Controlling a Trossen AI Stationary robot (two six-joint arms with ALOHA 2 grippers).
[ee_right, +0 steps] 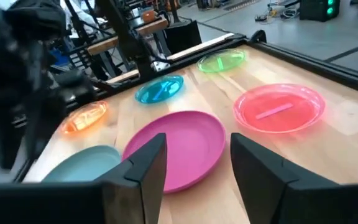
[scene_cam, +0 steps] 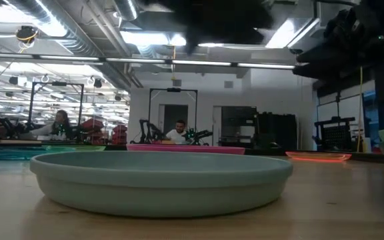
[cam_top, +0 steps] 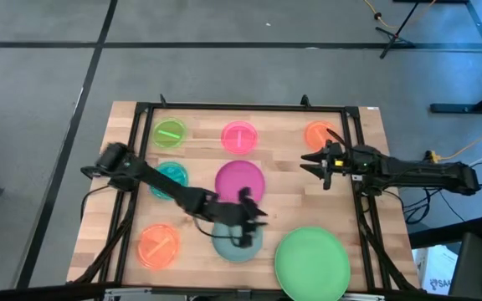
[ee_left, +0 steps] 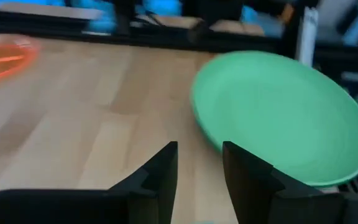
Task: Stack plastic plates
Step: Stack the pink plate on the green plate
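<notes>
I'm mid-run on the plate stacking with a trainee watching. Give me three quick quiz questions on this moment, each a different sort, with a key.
1. True or false: the large light green plate already carries another plate.
2. Multiple choice: the left pincer hangs over which plate? A) the magenta plate B) the grey-teal plate C) the lime plate
3. Fill in: the right pincer, fingers apart, sits beside the small ____ plate at the far right.

Key
1. False. It lies bare on the table.
2. B
3. Orange: the orange plate.
</notes>
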